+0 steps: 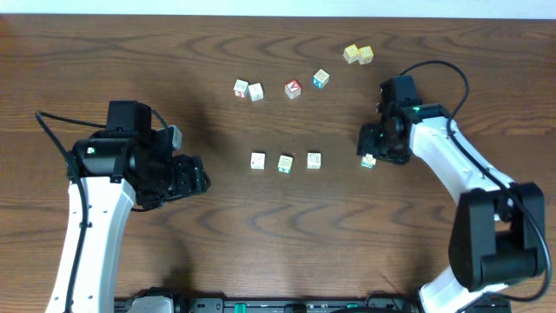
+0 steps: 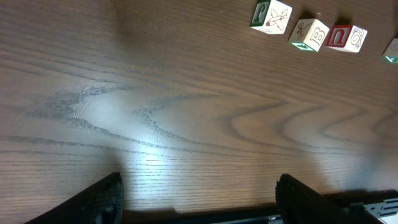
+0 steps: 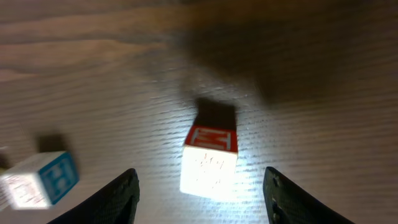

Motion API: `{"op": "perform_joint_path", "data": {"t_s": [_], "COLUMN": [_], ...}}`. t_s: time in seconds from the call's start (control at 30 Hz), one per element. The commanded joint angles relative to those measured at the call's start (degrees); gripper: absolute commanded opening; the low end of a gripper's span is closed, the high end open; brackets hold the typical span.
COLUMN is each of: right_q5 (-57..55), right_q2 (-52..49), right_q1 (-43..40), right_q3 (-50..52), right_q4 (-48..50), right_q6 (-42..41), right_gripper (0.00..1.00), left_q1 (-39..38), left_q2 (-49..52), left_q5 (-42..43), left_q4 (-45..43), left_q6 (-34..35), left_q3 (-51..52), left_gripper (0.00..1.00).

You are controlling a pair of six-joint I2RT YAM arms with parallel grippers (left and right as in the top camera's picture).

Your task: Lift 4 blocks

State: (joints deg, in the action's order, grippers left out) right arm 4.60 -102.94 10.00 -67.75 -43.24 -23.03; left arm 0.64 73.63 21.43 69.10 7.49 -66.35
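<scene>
Brown wood-grain table (image 1: 287, 226), two white arms on it, one per side. Near the middle, a left-to-right row of three white picture cubes, apart from one another: left block (image 1: 258, 161), middle block (image 1: 285, 163), right block (image 1: 314, 161). Further right on the same line, well apart from that row, fourth block (image 1: 368, 161) (image 3: 209, 163), flat on the wood under the right gripper (image 1: 375, 149). Seen from the right wrist, that cube standing between the two dark fingers (image 3: 121, 196), red lettered side toward the camera, top washed out by glare, a strip of bare wood on each side; jaws parted, neither finger touching it. Left gripper (image 1: 196, 177) at the left, well apart from every cube, jaws spread wide over bare wood, nothing between them. Along the far side, left to right: two white cubes with pink-red edges (image 1: 241, 89) just beside each other, red-faced cube (image 1: 293, 89), blue-sided cube (image 1: 321, 79), two pale yellow cubes (image 1: 351, 54) touching.
</scene>
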Motion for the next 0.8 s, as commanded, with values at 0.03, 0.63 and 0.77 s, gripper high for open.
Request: {"op": "perform_joint_path", "data": {"t_s": [0.03,0.63,0.77], "right_q5": [-1.27,-1.53,-0.48], "right_q2": [-3.21,-7.45,-7.45], "right_q1": [0.72,1.03,1.05], "right_q3": [0.37,0.37,0.37], "right_q4": [0.83,1.60,2.23], "right_q6": [2.36,5.57,9.40], "right_gripper": [0.62,0.44,0.44], "left_q1": [0.26,0.26,0.26], "left_q2": [0.11,0.11,0.11], "left_q5": [-0.52,-0.52,-0.52], "left_q4": [0.26,0.28,0.28], "left_q6": [0.11,0.13,0.11], "left_q3": [-1.01,-1.01,-1.01], "left_gripper": [0.79,0.79,0.79]}}
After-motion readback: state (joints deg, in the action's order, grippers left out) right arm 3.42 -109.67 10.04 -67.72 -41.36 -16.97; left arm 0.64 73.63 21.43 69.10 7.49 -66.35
